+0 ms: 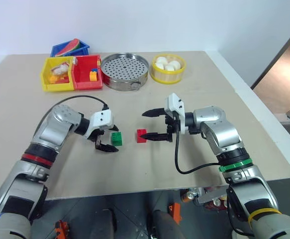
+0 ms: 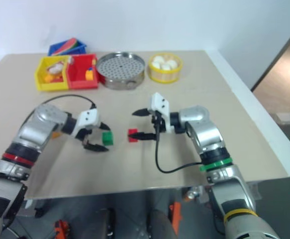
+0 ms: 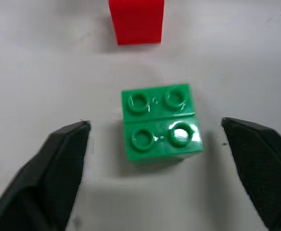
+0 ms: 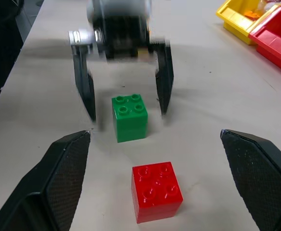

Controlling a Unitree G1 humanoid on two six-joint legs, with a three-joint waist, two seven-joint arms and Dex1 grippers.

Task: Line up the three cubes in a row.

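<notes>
— What's the left gripper (image 1: pixel 104 141) doing?
— Fingers spread wide, either side of the green cube (image 1: pixel 117 138), not touching it.
— And the right gripper (image 1: pixel 154 124)?
— Wide apart too, empty, by the red cube (image 1: pixel 142 135). Both cubes sit on the table (image 1: pixel 194 104), near each other.

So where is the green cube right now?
The green cube stands on the table between the open fingers of the left hand, just left of the red cube.
</notes>
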